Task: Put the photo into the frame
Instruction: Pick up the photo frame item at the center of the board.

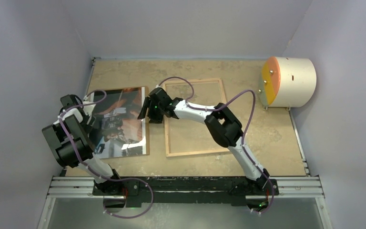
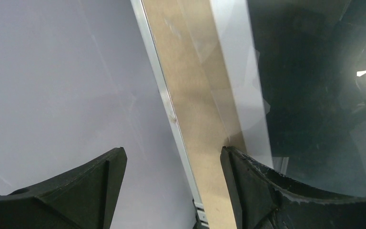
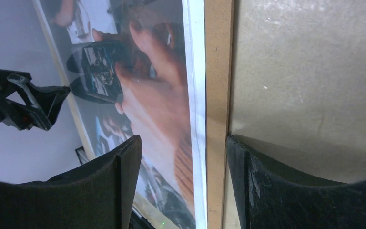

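while left claw (image 2: pixel 171 152) and right claw (image 3: pixel 183 140) both stand spread, gripping nothing, photo (image 1: pixel 124 129) lies face up on backing board (image 3: pixel 218 95) near counter (image 1: pixel 267 133) left edge; frame (image 1: pixel 195 153) just beside, wood side up, mid-counter. right claw straddles photo's white right border and board strip; left claw hovers at opposite border. my read: catch print and board together; close softly, lift level, avoid creasing.
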Controlling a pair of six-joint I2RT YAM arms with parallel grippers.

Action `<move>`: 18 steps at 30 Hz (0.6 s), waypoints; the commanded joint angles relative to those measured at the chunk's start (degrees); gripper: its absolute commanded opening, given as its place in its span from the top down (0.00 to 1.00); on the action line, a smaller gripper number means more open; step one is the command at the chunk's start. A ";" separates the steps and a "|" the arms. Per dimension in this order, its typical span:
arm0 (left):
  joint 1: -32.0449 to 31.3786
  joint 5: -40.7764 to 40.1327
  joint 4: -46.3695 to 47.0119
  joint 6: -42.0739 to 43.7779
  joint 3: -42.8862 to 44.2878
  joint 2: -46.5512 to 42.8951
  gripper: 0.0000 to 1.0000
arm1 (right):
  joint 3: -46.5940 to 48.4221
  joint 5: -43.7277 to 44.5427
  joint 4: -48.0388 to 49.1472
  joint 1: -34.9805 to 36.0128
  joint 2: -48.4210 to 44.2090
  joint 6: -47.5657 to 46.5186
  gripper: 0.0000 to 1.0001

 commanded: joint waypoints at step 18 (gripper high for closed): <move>-9.13 7.40 -0.42 -7.83 -3.24 6.19 0.24 | -15.57 0.36 -10.10 0.99 -12.50 -4.77 0.24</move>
